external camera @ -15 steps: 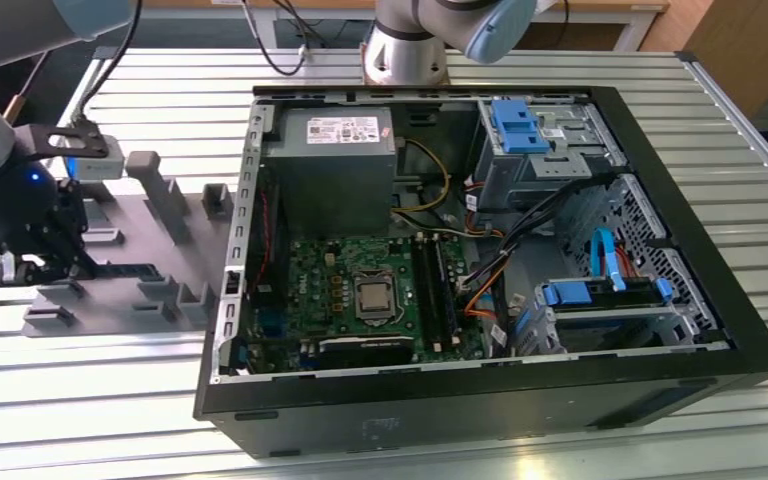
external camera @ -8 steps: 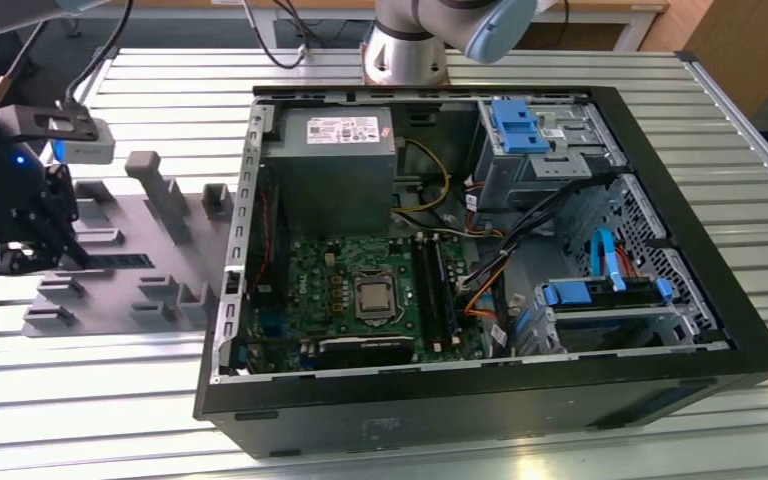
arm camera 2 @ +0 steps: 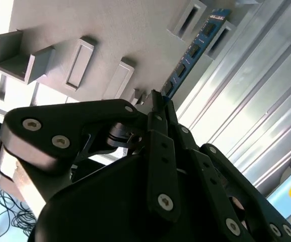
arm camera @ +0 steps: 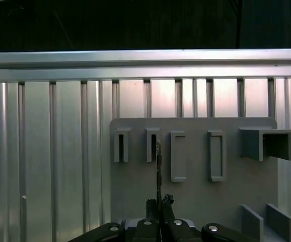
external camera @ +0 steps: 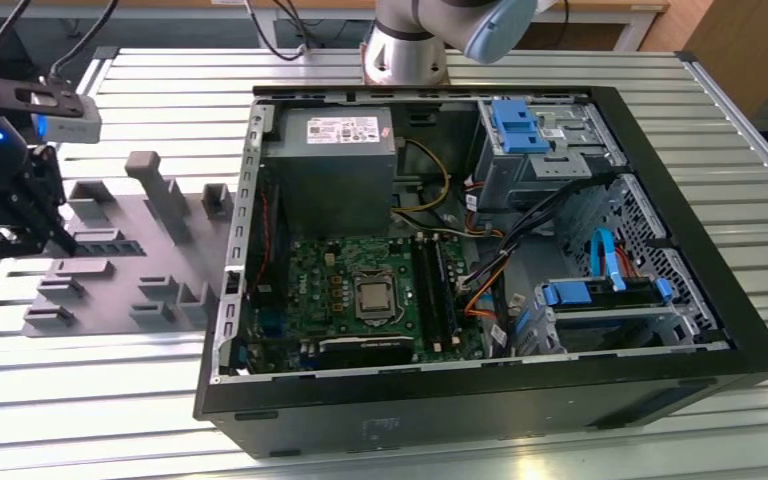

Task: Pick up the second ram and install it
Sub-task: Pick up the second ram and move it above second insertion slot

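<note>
The second ram (arm camera 2: 193, 50) is a long, thin, dark-blue stick with small black chips. It sits over the grey holder (arm camera: 201, 196) with slots. One end is pinched between the jaws of the gripper (arm camera 2: 156, 101).

Second ram (arm camera: 158, 169) edge-on between pinching fingers (arm camera: 167, 201), grey slotted plate (arm camera: 130, 191) beneath, ribbed metal table (arm camera: 60, 151) beyond.

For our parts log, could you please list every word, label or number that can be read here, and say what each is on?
No text here can be read.
On the white label of the power supply: there is print, but it is too small to read.
On the second ram, held between the jaws of the gripper: no readable marking.
</note>
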Available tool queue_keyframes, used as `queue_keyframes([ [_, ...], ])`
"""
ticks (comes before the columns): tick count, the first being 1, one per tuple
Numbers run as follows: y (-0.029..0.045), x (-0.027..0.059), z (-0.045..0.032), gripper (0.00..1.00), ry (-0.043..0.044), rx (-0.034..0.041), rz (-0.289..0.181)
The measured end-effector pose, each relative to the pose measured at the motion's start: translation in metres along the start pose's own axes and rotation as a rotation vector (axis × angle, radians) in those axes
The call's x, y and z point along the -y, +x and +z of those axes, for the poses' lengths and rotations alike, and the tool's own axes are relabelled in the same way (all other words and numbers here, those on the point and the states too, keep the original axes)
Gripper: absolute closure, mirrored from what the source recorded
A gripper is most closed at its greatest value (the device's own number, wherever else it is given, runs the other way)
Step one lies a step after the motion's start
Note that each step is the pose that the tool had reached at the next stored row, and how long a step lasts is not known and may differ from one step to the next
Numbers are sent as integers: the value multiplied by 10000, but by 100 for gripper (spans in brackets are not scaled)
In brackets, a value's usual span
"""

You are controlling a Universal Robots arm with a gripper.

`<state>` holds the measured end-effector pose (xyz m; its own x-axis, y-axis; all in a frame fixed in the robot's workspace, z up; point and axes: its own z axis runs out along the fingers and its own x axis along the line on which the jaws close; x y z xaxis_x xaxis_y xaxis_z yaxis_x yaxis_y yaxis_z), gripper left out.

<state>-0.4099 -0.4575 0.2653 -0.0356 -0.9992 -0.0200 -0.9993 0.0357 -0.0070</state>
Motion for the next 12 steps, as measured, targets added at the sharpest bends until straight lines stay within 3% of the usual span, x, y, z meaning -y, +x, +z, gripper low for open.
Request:
queue_keyframes([
  [12, -6, 2, -270, 86, 0, 0, 0],
])
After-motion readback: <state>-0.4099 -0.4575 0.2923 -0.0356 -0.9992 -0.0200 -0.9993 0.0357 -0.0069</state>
